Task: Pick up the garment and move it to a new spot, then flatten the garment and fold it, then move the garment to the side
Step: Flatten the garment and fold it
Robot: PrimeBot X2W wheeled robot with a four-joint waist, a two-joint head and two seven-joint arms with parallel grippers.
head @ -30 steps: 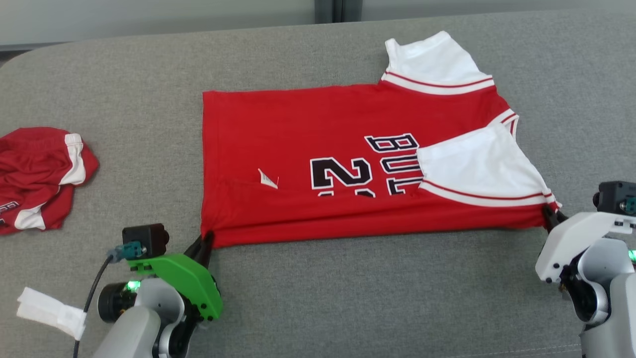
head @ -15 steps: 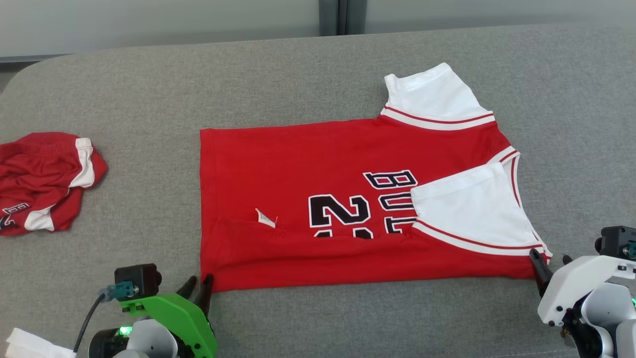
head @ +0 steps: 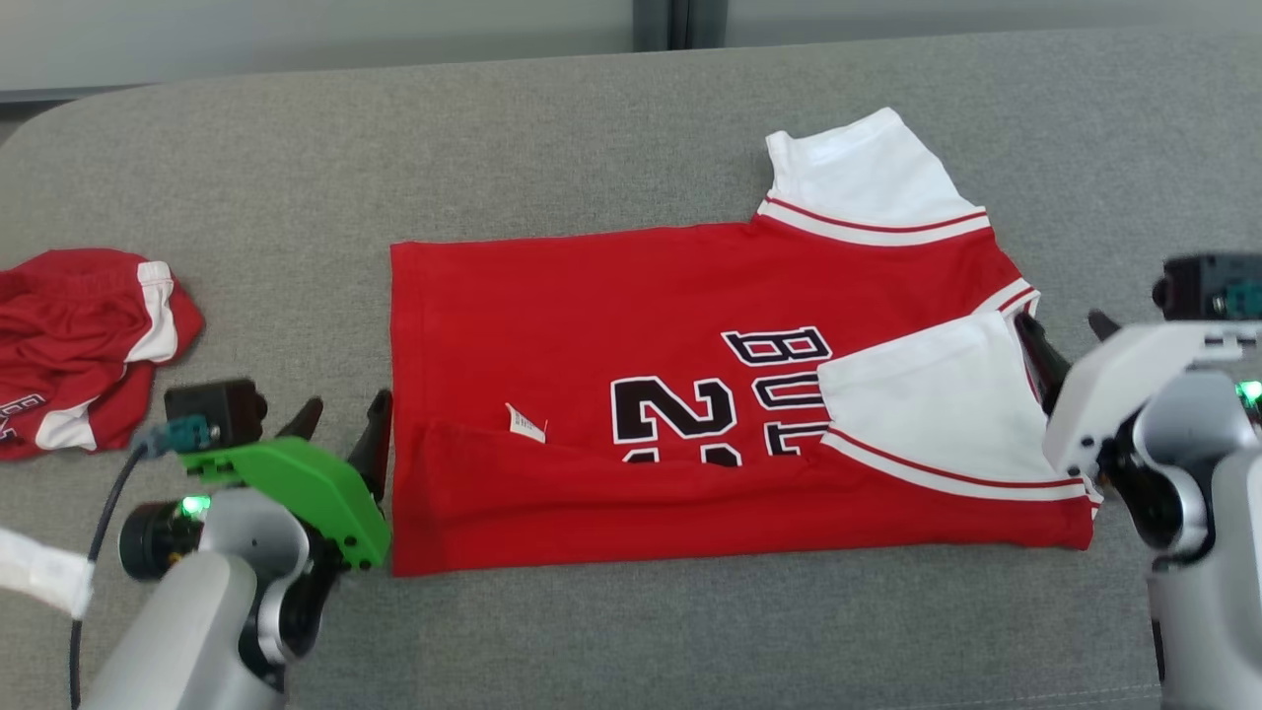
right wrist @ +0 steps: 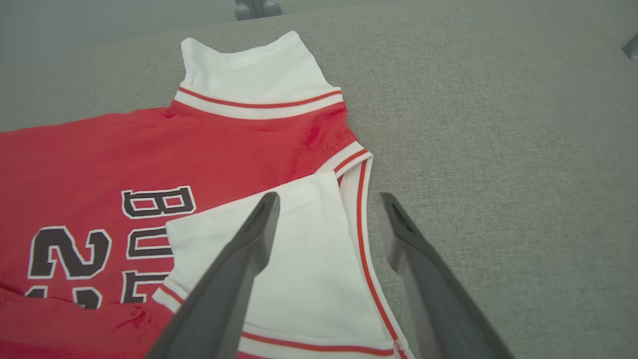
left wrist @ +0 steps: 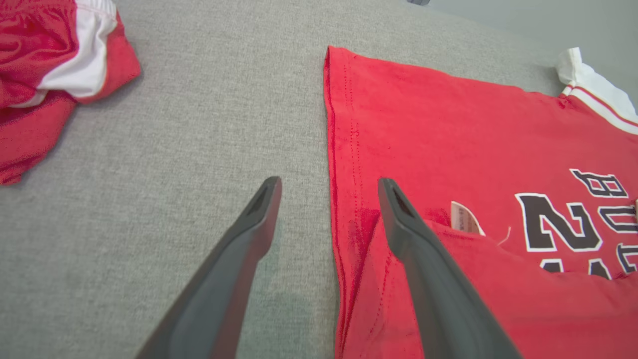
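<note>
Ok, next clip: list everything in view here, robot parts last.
jersey: one, red with white sleeves and black lettering, centre of the table, near edge and one sleeve folded over
label: one, white, on the jersey at the fold
second garment: one, red and white, crumpled at the table's left end
table: one, grey fabric top, under everything
strip: one, white, lower left edge of the head view
left claw: one, dark fingers, green housing, open at the jersey's left edge
right claw: one, dark fingers, white housing, open by the folded sleeve
</note>
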